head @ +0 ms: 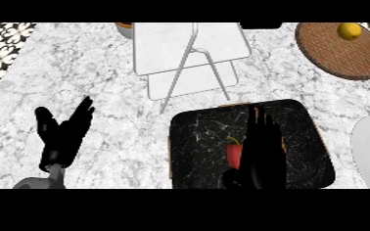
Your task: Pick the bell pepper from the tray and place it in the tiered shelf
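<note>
One bell pepper (234,152) on tray (195,132), my right robot hand (262,149) straight-fingered just beside it for pickup; left robot hand (63,134) rests open.

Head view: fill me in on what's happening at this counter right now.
The robot's right hand is over the dark tray, fingers straight, close against the right side of the red bell pepper. The pepper lies on the tray and is not yet grasped. The white tiered shelf, where the pepper is meant to go, stands on the counter just beyond the tray. The left hand rests open at the view's left, away from the tray.
</note>
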You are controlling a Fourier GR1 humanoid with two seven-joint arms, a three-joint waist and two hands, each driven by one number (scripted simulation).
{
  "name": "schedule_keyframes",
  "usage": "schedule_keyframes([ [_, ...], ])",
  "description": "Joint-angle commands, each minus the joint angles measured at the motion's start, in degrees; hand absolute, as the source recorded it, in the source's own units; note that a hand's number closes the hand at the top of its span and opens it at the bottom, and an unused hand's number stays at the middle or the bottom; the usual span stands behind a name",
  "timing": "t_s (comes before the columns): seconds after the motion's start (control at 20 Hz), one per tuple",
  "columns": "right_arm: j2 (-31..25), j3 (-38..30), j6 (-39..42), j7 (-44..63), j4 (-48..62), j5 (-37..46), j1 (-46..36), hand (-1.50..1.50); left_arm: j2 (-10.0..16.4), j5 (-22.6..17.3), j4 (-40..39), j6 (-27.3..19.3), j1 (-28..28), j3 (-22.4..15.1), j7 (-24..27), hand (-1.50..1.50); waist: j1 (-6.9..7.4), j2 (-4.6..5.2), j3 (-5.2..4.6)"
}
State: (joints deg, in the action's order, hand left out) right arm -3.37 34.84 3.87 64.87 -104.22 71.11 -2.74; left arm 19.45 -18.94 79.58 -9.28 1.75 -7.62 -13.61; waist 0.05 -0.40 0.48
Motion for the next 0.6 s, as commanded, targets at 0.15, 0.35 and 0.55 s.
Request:
schedule_keyframes([
  [0.15,1.88,-5.58,-0.37,-0.12,2.78,1.81,-0.64,-1.50,-1.70,2.13,2.90,-1.79,-1.02,-0.25,-4.20,0.00,0.07,0.36,-0.46],
  [0.35,2.97,-6.14,-4.56,-3.78,5.76,2.71,0.92,-1.50,-2.26,1.82,-4.28,1.48,3.74,2.67,-2.33,0.00,-0.22,0.43,-0.48],
  [0.55,3.34,-7.23,-8.59,-5.33,12.40,1.96,-1.65,-1.50,-2.63,3.65,-0.70,2.36,-1.36,2.25,-0.85,0.00,0.12,0.42,-0.47],
])
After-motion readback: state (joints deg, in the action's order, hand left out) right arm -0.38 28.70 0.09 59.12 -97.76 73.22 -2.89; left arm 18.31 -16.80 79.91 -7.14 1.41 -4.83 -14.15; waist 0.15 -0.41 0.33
